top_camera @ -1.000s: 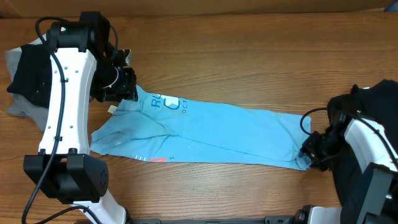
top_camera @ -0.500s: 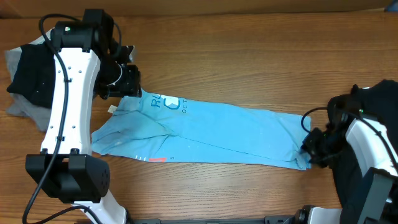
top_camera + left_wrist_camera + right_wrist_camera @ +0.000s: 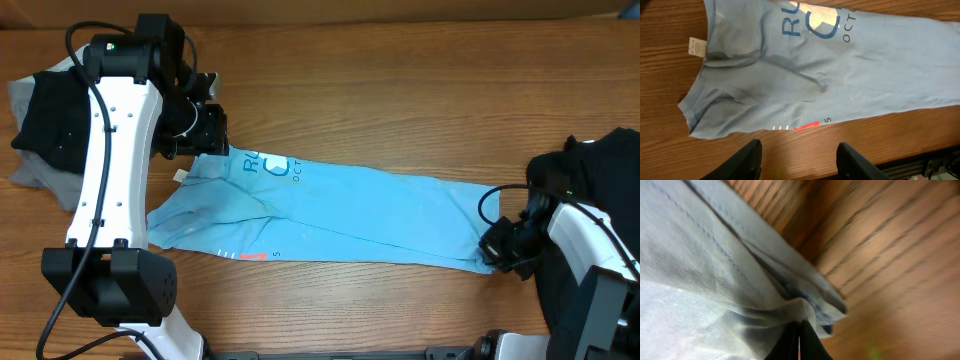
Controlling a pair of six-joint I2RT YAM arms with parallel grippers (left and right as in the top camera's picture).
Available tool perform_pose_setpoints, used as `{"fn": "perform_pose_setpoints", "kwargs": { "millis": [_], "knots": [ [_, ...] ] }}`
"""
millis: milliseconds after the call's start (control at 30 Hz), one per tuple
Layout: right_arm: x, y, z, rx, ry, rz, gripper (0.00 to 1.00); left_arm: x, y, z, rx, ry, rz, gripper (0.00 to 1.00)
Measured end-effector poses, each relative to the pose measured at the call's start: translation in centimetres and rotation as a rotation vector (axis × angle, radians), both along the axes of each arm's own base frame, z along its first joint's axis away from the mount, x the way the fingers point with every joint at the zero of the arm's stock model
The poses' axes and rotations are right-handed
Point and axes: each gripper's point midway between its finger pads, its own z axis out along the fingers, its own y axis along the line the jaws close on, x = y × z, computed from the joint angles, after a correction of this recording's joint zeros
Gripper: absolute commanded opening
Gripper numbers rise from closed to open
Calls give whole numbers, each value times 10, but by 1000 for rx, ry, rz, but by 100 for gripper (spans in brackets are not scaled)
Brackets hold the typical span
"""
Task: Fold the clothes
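Note:
A light blue T-shirt (image 3: 340, 215) lies stretched in a long band across the table, blue lettering up near its left end. It also shows in the left wrist view (image 3: 840, 65), with a white tag at its collar. My left gripper (image 3: 205, 135) is open and empty, raised just above the shirt's upper left end; in its own view its fingers (image 3: 801, 160) hang over bare wood. My right gripper (image 3: 497, 245) is shut on the shirt's right end; its wrist view shows the fingers (image 3: 799, 337) pinching gathered blue cloth (image 3: 715, 280).
A pile of black and grey garments (image 3: 45, 125) lies at the far left behind my left arm. Another black garment (image 3: 600, 165) sits at the right edge by my right arm. The table's front edge (image 3: 920, 155) shows in the left wrist view.
My left gripper has shifted slightly toward the table's far side at the shirt's left end. My right gripper has moved a little left and down with the shirt's right end.

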Motion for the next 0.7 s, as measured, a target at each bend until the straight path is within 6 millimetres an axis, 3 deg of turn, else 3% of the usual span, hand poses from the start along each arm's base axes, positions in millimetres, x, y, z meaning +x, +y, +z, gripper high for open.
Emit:
{"fn": "perform_pose_setpoints", "kwargs": {
  "millis": [233, 300, 367, 433, 567, 700],
  "knots": [
    [18, -20, 18, -91, -27, 9, 4, 2, 0, 0, 0, -10, 0, 52],
    [18, -22, 19, -104, -23, -2, 39, 3, 0, 0, 0, -11, 0, 52],
    [15, -24, 19, -113, -11, -2, 54, 3, 0, 0, 0, -11, 0, 52],
    [12, -24, 20, -114, 5, -9, 63, 3, 0, 0, 0, -11, 0, 52],
    [7, -24, 20, -114, 24, -11, 64, 3, 0, 0, 0, -12, 0, 53],
    [20, -21, 19, -86, -36, -1, 60, 1, 0, 0, 0, -6, -2, 51]
  ]
}}
